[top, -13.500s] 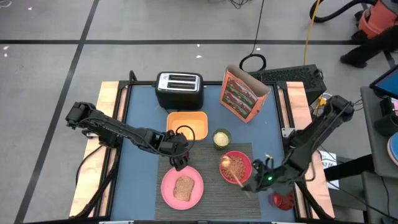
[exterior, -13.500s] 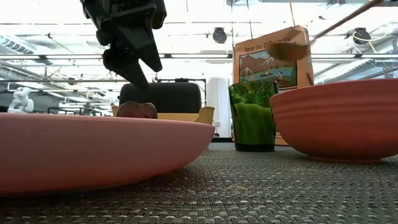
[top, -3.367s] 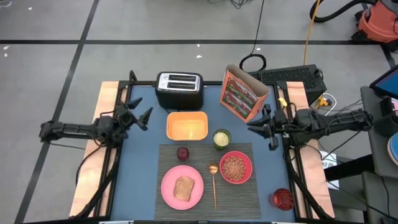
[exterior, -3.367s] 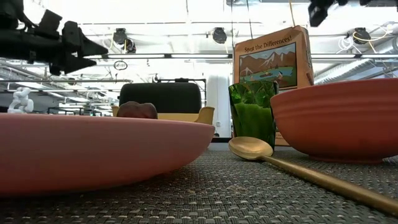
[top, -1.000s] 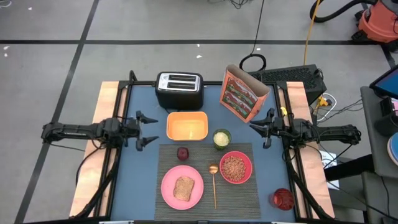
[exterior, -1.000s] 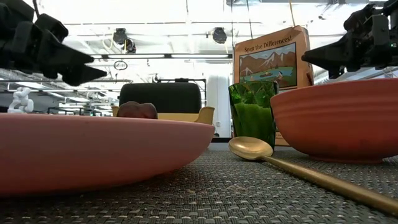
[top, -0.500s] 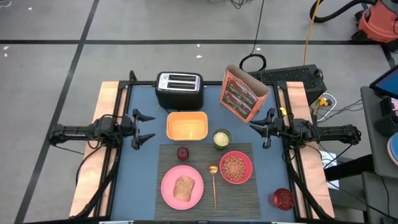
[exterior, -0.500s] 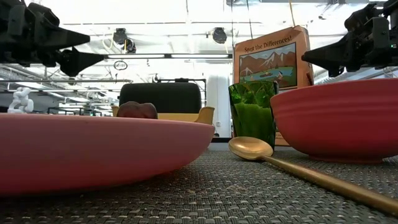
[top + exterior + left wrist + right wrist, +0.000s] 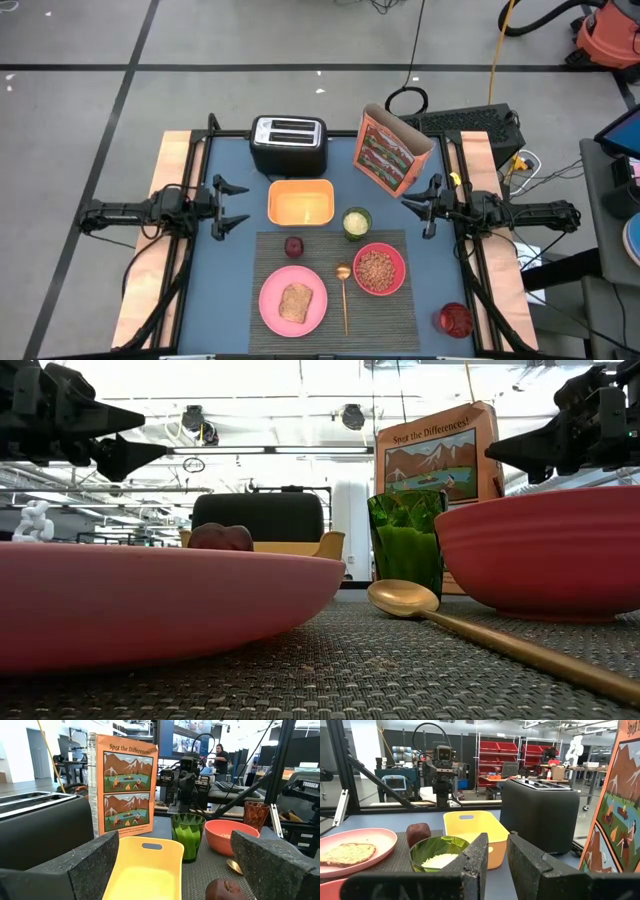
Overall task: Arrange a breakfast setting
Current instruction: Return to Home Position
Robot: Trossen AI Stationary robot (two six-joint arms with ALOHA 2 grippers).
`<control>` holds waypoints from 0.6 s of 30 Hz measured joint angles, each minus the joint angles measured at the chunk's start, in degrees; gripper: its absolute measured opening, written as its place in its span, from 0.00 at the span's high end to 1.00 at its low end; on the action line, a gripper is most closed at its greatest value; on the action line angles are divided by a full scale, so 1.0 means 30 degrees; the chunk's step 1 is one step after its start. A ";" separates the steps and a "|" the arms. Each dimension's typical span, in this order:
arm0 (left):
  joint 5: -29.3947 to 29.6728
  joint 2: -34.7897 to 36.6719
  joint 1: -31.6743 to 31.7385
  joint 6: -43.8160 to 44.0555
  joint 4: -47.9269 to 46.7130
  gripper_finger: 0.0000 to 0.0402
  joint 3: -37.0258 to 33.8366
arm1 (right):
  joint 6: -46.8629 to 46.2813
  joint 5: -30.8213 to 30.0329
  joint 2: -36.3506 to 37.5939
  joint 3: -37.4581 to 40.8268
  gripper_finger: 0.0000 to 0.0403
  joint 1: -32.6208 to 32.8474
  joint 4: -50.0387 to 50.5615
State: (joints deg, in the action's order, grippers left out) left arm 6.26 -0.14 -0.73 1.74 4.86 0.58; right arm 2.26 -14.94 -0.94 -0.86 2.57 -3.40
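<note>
Two grippers, both empty. Left gripper (image 9: 240, 206) by the bench's left edge, fingers spread wide. Right gripper (image 9: 412, 205) by the right edge, fingers nearly closed, with a narrow slit between them.

Placemat (image 9: 390, 318) at the near edge:
- plate (image 9: 268, 290) carrying toast (image 9: 295, 302)
- fruit (image 9: 294, 246) at the mat's far edge
- spoon (image 9: 344, 295) between plate and bowl (image 9: 402, 272)

Cereal box (image 9: 390, 153) stands near the bench's far edge.
</note>
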 joint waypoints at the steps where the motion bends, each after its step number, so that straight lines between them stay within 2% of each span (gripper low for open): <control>1: -0.0002 0.0000 0.0000 0.0000 0.0000 0.03 0.0000 | 0.0000 0.0003 0.0004 0.0000 0.84 0.0000 -0.0054; 18: 0.0000 -0.0073 0.0000 0.0000 -0.0095 0.03 0.0000 | -0.0008 -0.0007 0.0004 0.0000 0.84 0.0000 -0.0656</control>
State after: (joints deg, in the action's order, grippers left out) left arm 6.26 -0.36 -0.73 1.74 4.58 0.58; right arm 2.24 -14.96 -0.93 -0.86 2.57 -5.37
